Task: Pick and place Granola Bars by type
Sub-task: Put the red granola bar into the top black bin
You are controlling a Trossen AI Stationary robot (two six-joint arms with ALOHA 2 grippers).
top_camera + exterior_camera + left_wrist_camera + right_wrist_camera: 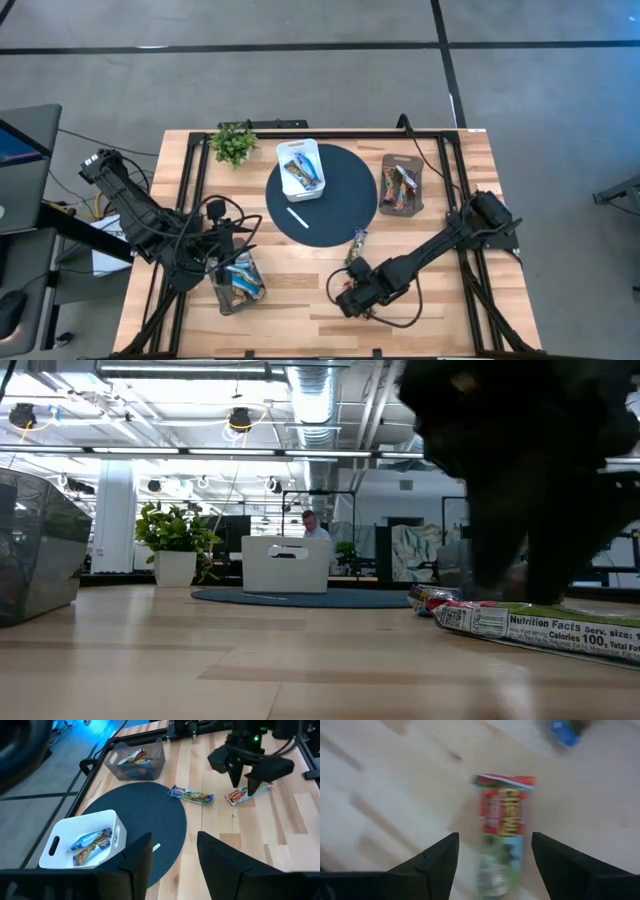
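Right wrist view: right gripper (492, 857) open astride, apparently, red-ended bar (502, 827).

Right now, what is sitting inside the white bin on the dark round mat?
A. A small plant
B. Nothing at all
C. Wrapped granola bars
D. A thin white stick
C: the white bin on the dark round mat holds wrapped granola bars, seen in the high and left wrist views.
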